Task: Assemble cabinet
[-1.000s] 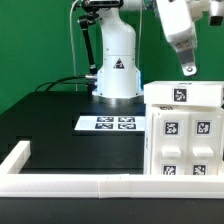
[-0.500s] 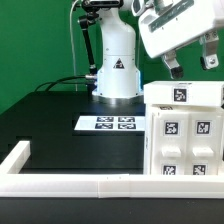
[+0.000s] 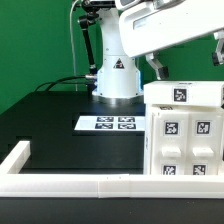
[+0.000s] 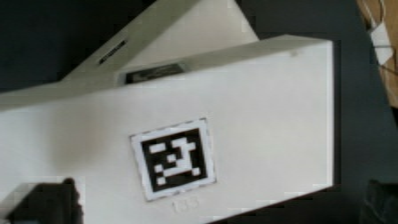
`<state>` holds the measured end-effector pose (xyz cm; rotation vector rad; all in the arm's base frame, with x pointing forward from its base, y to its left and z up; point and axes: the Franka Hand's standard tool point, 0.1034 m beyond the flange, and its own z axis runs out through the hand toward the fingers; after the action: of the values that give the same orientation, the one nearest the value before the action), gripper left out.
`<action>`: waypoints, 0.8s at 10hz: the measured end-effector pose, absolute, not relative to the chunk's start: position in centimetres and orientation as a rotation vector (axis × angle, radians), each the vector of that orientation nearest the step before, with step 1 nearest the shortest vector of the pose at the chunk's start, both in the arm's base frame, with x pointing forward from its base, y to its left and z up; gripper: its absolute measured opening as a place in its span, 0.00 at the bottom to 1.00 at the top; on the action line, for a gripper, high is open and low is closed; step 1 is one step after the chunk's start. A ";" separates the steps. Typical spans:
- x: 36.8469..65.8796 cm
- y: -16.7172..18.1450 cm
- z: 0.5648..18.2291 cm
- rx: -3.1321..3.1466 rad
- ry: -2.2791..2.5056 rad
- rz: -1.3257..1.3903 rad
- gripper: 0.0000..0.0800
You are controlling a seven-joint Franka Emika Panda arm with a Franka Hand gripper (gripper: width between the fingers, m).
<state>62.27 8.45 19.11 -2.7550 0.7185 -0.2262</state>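
Observation:
The cabinet (image 3: 185,130) is a white boxy body with square tags on its top and front, standing at the exterior view's right. My gripper (image 3: 188,60) hangs just above its top, tilted, with the jaws wide apart and nothing between them. One finger (image 3: 156,68) is over the top's near-left corner, the other (image 3: 220,50) at the frame's right edge. In the wrist view the cabinet's top panel (image 4: 196,110) with one tag fills the picture. The dark fingertips (image 4: 45,200) stand at either side of my gripper (image 4: 210,205).
The marker board (image 3: 107,123) lies flat on the black table in front of the robot base (image 3: 117,70). Long white border rails run along the front edge (image 3: 70,183) and the left corner (image 3: 15,158). A green wall stands behind.
The gripper has turned from edge-on to broadside over the cabinet. Its hand now spreads across above the cabinet's top.

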 end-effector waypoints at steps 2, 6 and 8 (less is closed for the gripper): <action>62.1 8.4 18.9 -2.857 0.386 -0.254 1.00; 62.0 8.2 18.8 -2.926 -0.076 -0.308 1.00; 62.1 8.1 18.6 -2.938 -0.410 -0.340 1.00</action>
<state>62.05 8.12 18.65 -2.9384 -0.4099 -0.3398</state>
